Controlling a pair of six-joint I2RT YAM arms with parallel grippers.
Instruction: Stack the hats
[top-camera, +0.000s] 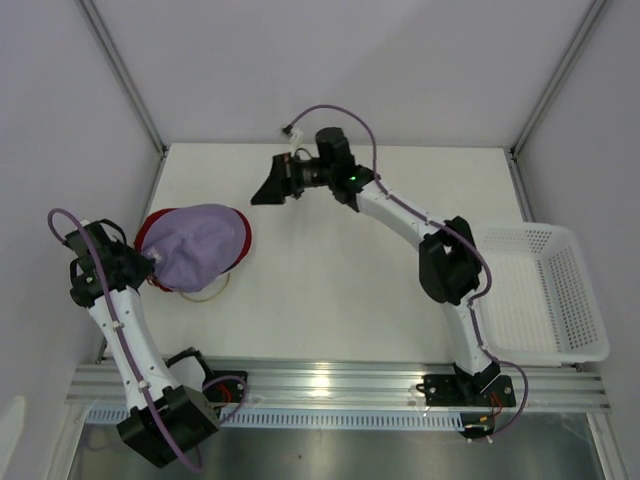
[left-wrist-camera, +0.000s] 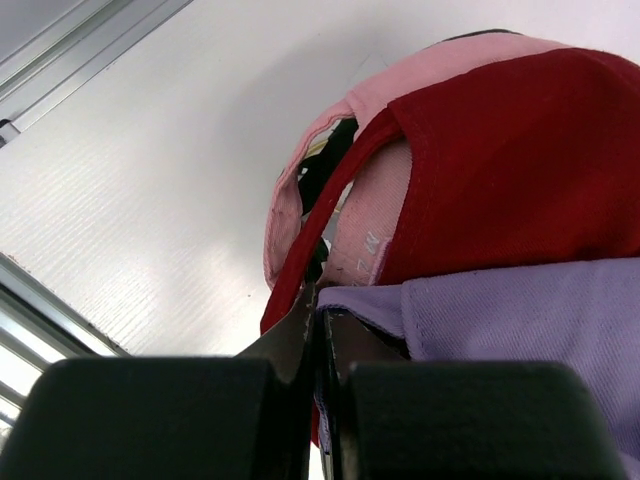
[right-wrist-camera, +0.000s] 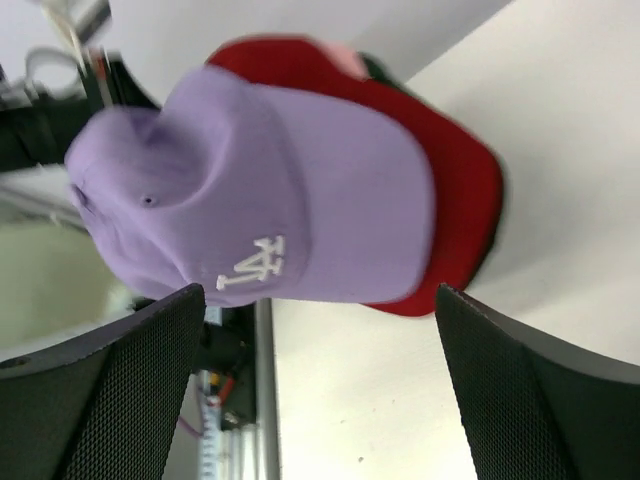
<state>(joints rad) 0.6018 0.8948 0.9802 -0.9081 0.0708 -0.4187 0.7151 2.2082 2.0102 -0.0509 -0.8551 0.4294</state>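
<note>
The hats sit in one pile at the table's left side, with the lavender hat (top-camera: 195, 245) on top and its white logo toward my right wrist camera. Under it show the red hat (left-wrist-camera: 520, 170), the pink hat (left-wrist-camera: 440, 65) and a sliver of a dark hat (left-wrist-camera: 335, 150). My left gripper (top-camera: 143, 262) is at the pile's left end, shut on the lavender hat's (left-wrist-camera: 520, 320) back edge, with the fabric pinched between its fingers. My right gripper (top-camera: 270, 188) hangs open over the table's far middle, apart from the pile and facing the lavender hat (right-wrist-camera: 280, 190) and the red hat's (right-wrist-camera: 460, 220) brim.
A gold wire stand (top-camera: 212, 292) peeks out under the pile's near edge. A white mesh basket (top-camera: 545, 290) stands at the table's right side. Grey walls close in the left, back and right. The arms' mounting rail runs along the near edge.
</note>
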